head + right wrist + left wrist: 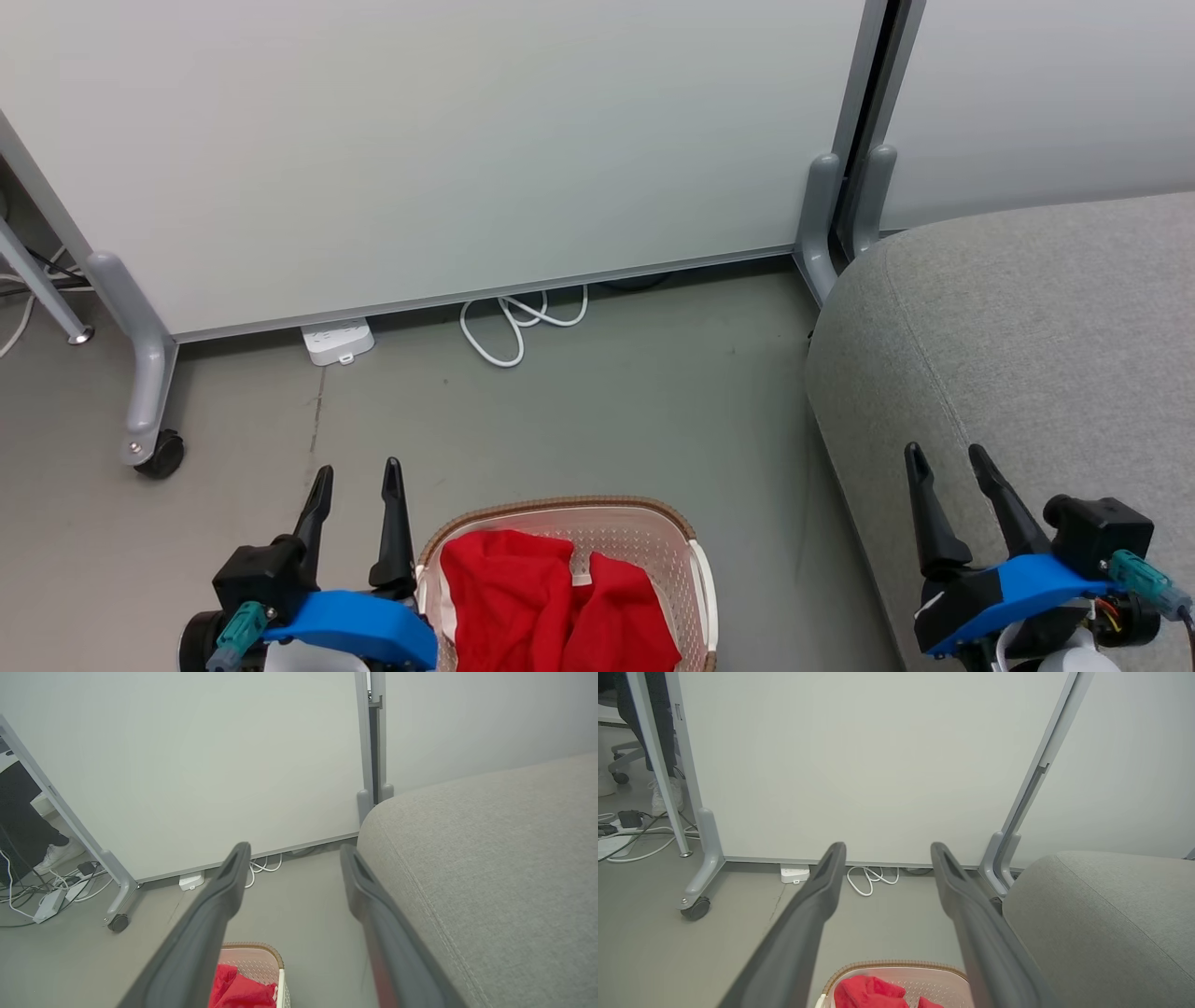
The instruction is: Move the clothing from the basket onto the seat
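Observation:
The bright red clothing [551,602] lies bunched inside the cream basket [686,579] with a brown rim, on the floor at the bottom middle of the head view. A white piece peeks between the red folds. My left gripper [358,471] hangs open and empty just left of the basket. My right gripper [948,455] is open and empty over the front edge of the grey seat [1027,327]. The left wrist view shows the basket [934,982] with the clothing [868,993] below its fingers; the right wrist view shows the clothing [238,989] and the seat [490,858].
A white partition panel [420,140] on wheeled grey feet [149,439] stands behind the basket. A white power strip [338,341] and a coiled white cable [518,322] lie at its base. In the right wrist view a person's white shoe [58,854] shows beyond the panel.

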Controlling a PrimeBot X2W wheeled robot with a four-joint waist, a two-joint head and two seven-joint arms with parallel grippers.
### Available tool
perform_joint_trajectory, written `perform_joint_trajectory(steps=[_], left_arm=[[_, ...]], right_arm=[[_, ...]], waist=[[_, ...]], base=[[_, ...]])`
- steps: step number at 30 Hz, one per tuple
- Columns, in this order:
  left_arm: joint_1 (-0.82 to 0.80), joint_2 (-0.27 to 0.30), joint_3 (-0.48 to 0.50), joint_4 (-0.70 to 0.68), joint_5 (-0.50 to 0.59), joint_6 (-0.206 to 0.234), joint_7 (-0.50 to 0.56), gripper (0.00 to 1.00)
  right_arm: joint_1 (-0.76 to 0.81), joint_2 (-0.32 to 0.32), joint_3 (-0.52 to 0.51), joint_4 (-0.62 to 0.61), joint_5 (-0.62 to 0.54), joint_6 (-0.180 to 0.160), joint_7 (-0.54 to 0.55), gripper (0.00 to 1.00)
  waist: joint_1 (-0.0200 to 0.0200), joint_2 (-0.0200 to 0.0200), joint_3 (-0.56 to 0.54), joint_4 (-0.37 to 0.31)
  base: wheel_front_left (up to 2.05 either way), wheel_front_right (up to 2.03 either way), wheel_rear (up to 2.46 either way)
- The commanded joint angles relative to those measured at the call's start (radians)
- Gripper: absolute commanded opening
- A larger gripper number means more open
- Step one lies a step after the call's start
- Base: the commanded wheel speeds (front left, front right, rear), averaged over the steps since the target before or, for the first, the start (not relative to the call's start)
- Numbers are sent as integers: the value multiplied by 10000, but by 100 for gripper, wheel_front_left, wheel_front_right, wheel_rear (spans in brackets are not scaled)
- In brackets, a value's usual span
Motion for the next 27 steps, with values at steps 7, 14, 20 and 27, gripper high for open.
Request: perform_joint_trajectory(steps=[7,14,20,27], left_arm=[[-49,26,-133,61,583,85,-223,100],[23,22,-102,38,522,61,-330,100],[52,23,-167,-34,542,171,-447,100],[85,22,-227,-109,529,254,-488,100]], right_arm=[[-39,-82,34,-127,-840,21,-102,100],[18,-86,32,-191,-1280,21,-116,100],[65,-88,36,-246,-1765,23,-152,100],[70,-88,21,-271,-1933,16,-145,100]], waist=[[0,0,-44,18],[0,0,-22,15],[0,0,-7,12],[0,0,-26,19]], base=[[0,0,0],[0,0,0],[0,0,0],[0,0,0]])
